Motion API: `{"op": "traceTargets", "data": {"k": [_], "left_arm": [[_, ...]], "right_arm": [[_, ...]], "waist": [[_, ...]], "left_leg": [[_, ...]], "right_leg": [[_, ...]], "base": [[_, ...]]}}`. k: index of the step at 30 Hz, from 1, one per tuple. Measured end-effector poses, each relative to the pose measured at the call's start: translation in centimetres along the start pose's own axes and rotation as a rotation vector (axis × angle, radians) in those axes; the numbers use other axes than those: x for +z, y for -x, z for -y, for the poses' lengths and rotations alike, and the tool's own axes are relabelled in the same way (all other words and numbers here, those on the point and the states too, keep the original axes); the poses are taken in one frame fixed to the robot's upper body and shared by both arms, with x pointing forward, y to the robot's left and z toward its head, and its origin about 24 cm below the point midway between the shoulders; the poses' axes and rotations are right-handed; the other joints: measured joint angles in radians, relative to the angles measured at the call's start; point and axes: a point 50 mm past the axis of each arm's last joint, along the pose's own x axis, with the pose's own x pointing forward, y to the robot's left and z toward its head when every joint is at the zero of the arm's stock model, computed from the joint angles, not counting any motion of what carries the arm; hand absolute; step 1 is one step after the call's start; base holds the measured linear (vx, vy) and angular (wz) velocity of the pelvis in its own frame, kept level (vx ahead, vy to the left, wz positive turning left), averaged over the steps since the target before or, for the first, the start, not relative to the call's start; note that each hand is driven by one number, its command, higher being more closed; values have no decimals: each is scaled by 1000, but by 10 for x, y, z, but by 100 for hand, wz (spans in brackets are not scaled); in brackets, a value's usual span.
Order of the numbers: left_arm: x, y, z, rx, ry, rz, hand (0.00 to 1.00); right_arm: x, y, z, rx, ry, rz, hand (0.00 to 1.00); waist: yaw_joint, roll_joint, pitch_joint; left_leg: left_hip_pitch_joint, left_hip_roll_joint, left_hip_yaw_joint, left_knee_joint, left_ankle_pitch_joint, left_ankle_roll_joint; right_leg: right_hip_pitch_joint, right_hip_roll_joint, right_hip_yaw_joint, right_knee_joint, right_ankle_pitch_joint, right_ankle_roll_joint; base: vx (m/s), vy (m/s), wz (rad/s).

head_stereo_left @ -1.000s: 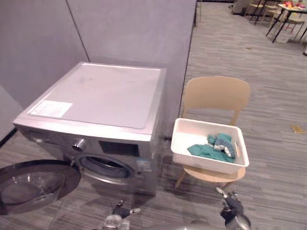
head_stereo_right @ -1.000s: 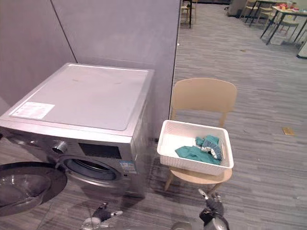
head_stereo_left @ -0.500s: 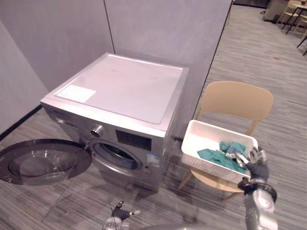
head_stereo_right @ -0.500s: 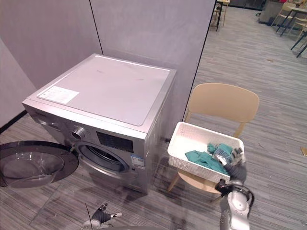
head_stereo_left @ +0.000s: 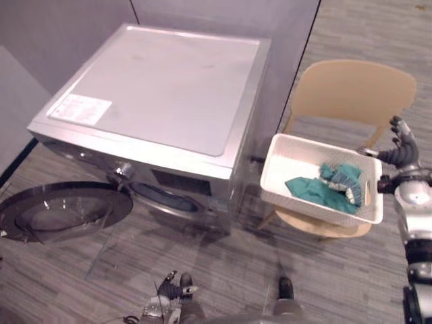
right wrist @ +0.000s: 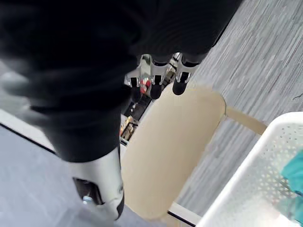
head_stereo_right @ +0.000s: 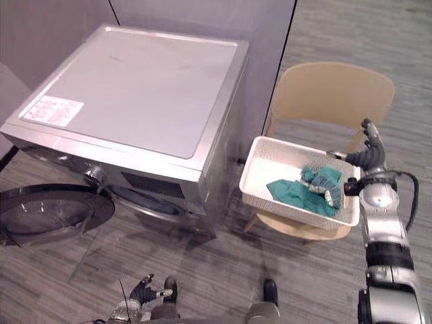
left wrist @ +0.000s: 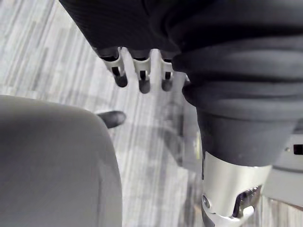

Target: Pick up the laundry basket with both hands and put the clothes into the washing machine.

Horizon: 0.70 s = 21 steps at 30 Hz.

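Right hand at frame right, fingers loose, just beside basket rim — raised and still moving; left hand low, fingers relaxed.

The washing machine shows its drum opening only as a dark sliver, its inside unreadable. Left of the machine, its open door is cut by the picture edge. Right of it, the laundry basket hides most of the chair seat.
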Motion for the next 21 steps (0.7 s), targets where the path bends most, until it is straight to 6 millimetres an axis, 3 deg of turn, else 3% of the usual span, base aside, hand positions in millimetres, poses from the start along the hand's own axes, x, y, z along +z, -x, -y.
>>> {"op": "traceTargets", "data": {"k": [4, 6, 12, 17, 21], "left_arm": [[21, -4, 5, -13, 39, 70, 0], [27, -5, 7, -19, 66, 92, 0], [37, -4, 12, -42, 92, 139, 0], [51, -7, 14, -50, 104, 174, 0], [72, -6, 31, -100, 119, 243, 0]], "right_arm": [[49, -30, 12, 74, 169, 102, 0], [61, -35, 15, 129, 243, 124, 0], [55, -33, -1, 310, 392, 91, 0], [45, -32, -4, 340, 420, 51, 0], [43, -33, -1, 329, 420, 37, 0]], "waist": [[11, 17, 90], [12, 15, 114], [17, 11, 148], [31, 2, 162], [33, -11, 170]], "left_leg": [[-35, -1, 0, -2, 21, 3], [-52, -2, 1, -7, 33, 5], [-86, -10, 21, -23, 50, 1], [-110, -27, 45, -23, 61, 4], [-138, -38, 63, -23, 68, 1]], "right_leg": [[-80, -1, 11, 75, -2, 1], [-122, -3, 18, 120, -17, 3], [-254, -18, 41, 283, -88, -5], [-337, -36, 60, 370, -115, -6], [-393, -56, 57, 413, -120, -8]], "base": [[-115, -4, -6], [-75, -14, -4], [-52, -41, -4], [-13, -44, -7], [0, 0, 0]]}}
